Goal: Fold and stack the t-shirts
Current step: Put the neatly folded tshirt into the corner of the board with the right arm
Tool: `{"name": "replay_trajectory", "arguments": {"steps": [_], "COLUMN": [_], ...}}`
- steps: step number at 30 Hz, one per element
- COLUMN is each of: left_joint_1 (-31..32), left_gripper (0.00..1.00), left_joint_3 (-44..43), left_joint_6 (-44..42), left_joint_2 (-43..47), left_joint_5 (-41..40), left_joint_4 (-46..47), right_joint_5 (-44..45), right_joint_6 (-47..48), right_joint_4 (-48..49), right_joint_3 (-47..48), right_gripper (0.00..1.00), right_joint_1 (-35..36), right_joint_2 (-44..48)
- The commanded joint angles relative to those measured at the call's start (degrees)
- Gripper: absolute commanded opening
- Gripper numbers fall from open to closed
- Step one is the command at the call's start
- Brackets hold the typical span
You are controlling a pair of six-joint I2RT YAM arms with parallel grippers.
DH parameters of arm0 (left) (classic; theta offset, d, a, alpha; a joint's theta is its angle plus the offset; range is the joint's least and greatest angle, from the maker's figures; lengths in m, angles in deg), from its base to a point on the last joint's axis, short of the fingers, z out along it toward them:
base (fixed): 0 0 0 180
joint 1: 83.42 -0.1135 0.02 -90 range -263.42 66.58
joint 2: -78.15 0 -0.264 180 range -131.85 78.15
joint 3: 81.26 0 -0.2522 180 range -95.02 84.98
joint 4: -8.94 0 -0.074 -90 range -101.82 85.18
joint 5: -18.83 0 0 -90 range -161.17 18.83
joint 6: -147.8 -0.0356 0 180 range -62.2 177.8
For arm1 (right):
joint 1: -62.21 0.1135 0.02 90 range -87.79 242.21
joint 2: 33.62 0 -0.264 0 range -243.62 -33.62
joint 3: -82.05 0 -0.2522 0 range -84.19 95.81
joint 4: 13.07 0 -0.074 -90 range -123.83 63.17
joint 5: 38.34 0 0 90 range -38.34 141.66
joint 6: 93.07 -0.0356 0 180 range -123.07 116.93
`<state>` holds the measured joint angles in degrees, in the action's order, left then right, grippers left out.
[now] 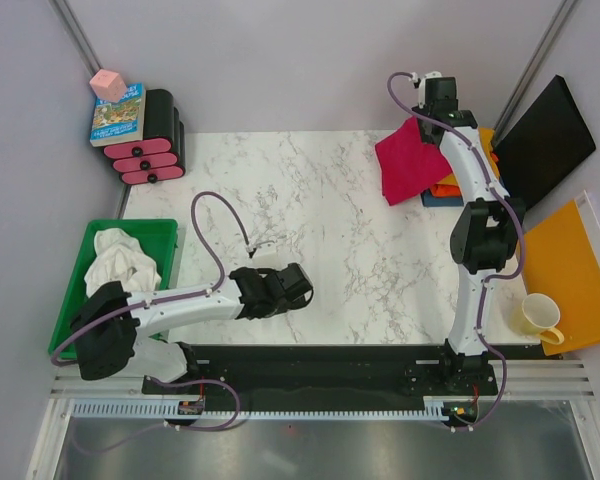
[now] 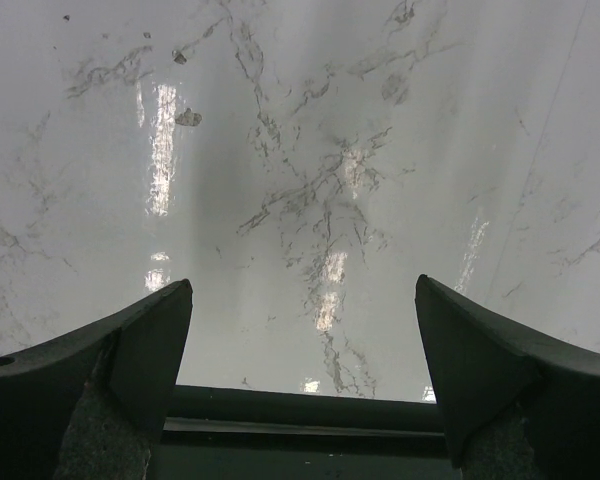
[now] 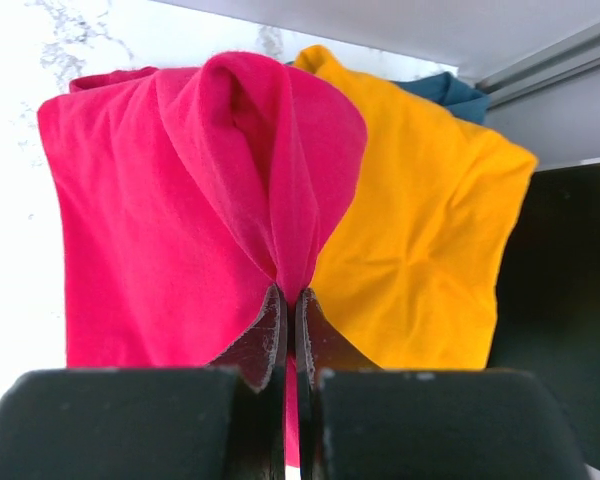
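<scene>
At the far right of the table my right gripper (image 3: 291, 297) is shut on a pinched fold of the crimson-red t-shirt (image 3: 150, 210) (image 1: 408, 160), which hangs lifted beside the arm. Under and beside it lies a yellow-orange t-shirt (image 3: 420, 250), on top of a blue one (image 3: 450, 92). That stack's orange and blue edges (image 1: 448, 188) show partly behind the right arm in the top view. A crumpled white t-shirt (image 1: 123, 262) lies in the green bin (image 1: 75, 290). My left gripper (image 2: 302, 300) hangs open over bare marble near the front of the table (image 1: 298, 285).
Pink-and-black stacked cases (image 1: 155, 140) with a book and a pink block stand at the back left. A black panel (image 1: 545, 140), a flat orange board (image 1: 570, 270) and a yellow mug (image 1: 538, 315) sit along the right side.
</scene>
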<state>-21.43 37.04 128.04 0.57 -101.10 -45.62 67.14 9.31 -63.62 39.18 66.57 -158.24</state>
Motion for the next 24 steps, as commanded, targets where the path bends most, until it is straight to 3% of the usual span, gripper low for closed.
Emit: {"name": "replay_trajectory", "arguments": {"steps": [1,11,24], "left_joint_1": [1.11,2.60,3.13], "left_gripper": [1.00,1.00,1.00], "left_joint_3": [-2.24,-4.61,-6.81], "left_joint_6": [3.94,4.65,4.12], "left_joint_2": [-2.31,-6.97,-10.57], "left_joint_5": [-2.23,-1.62,-0.83], "left_joint_4": [-1.39,-1.57,-1.48], "right_joint_5": [3.85,5.34,5.08], "right_joint_6": [3.70,2.38,3.09], "right_joint_4": [5.42,13.32,14.82], "right_joint_3": [4.50,3.45,6.17], "right_gripper": [0.00,0.00,0.00], "right_joint_1": [-0.32,-4.10,-8.93], "right_joint_2": [0.69,4.29,3.33]}}
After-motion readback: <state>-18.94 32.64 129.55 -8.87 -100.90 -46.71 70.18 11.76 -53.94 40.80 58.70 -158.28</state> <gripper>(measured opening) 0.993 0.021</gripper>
